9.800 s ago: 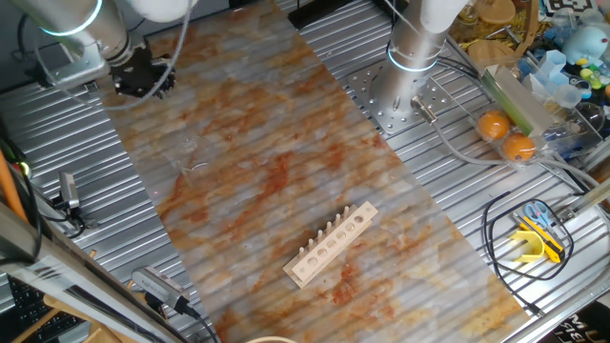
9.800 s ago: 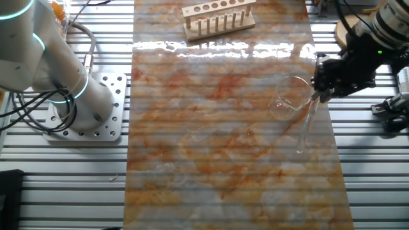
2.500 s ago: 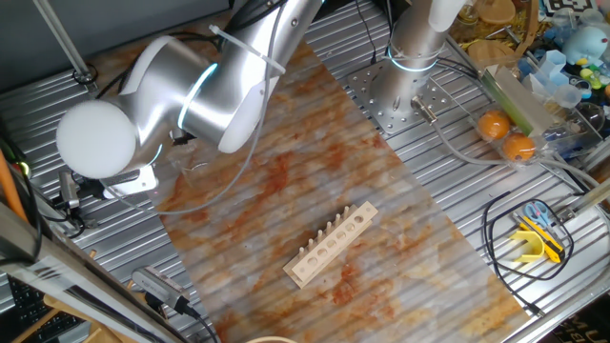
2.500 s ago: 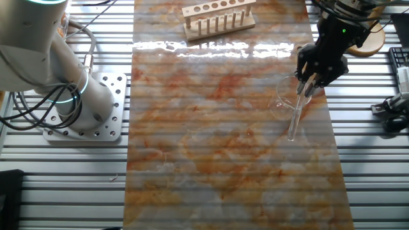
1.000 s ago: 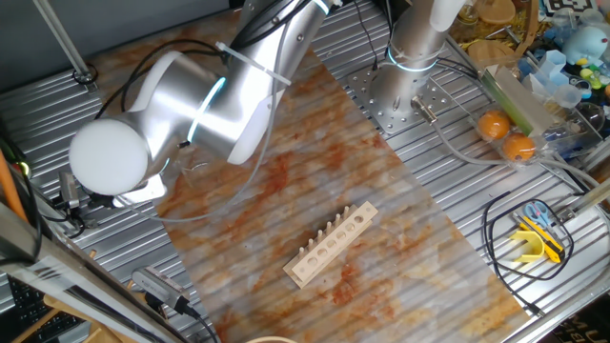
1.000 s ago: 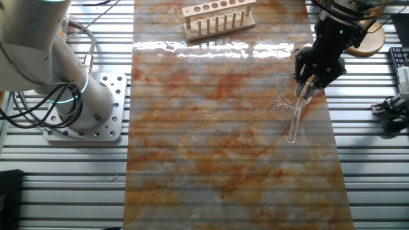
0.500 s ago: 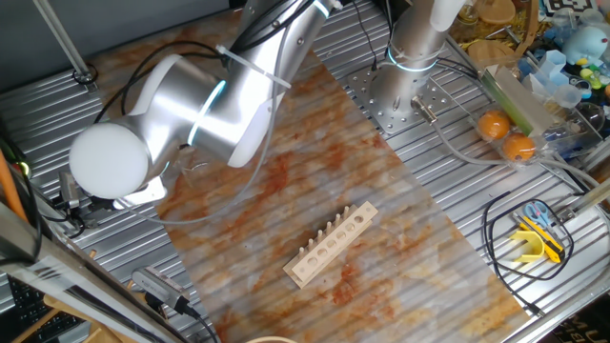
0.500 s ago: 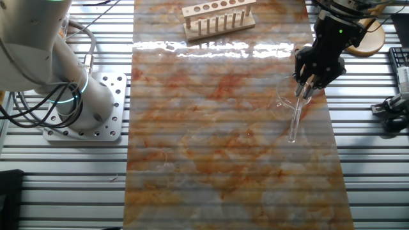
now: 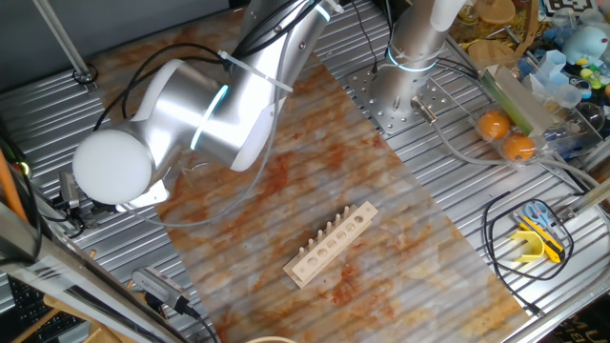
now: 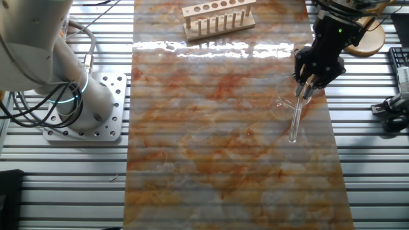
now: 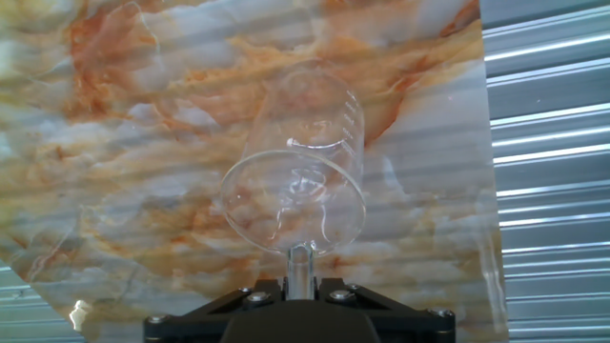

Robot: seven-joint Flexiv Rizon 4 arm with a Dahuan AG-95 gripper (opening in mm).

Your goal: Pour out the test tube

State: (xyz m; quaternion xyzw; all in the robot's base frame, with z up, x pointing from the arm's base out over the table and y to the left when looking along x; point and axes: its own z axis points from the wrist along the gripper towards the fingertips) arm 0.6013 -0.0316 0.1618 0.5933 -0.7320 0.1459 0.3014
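Jaws of the gripper (image 10: 304,89) stay clamped on the test tube (image 10: 295,118), now still at right of frame, mouth held over the beaker (image 11: 295,181), suggesting pouring is underway.

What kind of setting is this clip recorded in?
Most likely a robotics lab bench staged for chemistry handling: a ribbed metal table under a marbled mat, a wooden rack, a glass beaker, and the gripper holding a test tube.
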